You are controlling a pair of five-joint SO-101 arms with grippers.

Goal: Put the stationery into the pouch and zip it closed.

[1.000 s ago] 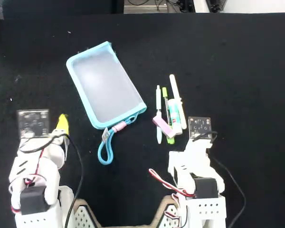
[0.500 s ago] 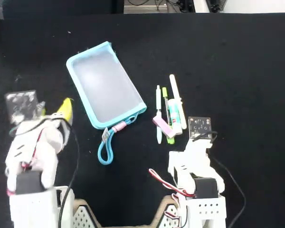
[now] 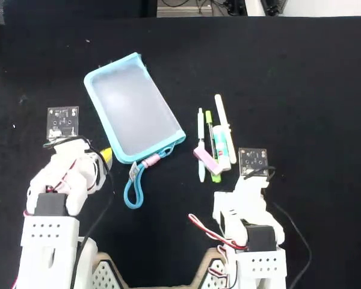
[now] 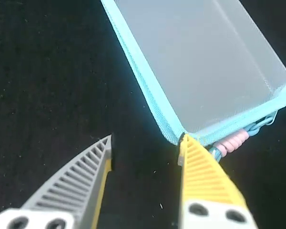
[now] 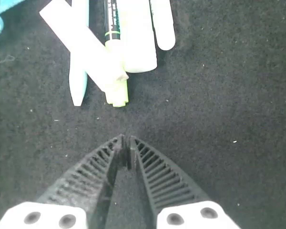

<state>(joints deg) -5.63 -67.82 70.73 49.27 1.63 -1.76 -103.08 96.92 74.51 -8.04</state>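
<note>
The pouch [image 3: 132, 108] lies flat on the black table [image 3: 289, 90], its long axis slanting from far left down toward the stationery [image 3: 213, 144]. Its near corner, by the zip end, sits right at one tip of the left gripper [image 4: 146, 139], whose jaws stand wide apart and hold nothing. The stationery lies bundled just beside that end, pens pointing lengthwise at the right gripper [image 5: 126, 140], which is pinched together on nothing just short of them, so the left arm is nearer the pouch and the right nearer the pens.

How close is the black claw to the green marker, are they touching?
Apart. In the right wrist view the shut right gripper sits short of the green highlighter, with bare black table between them.
</note>
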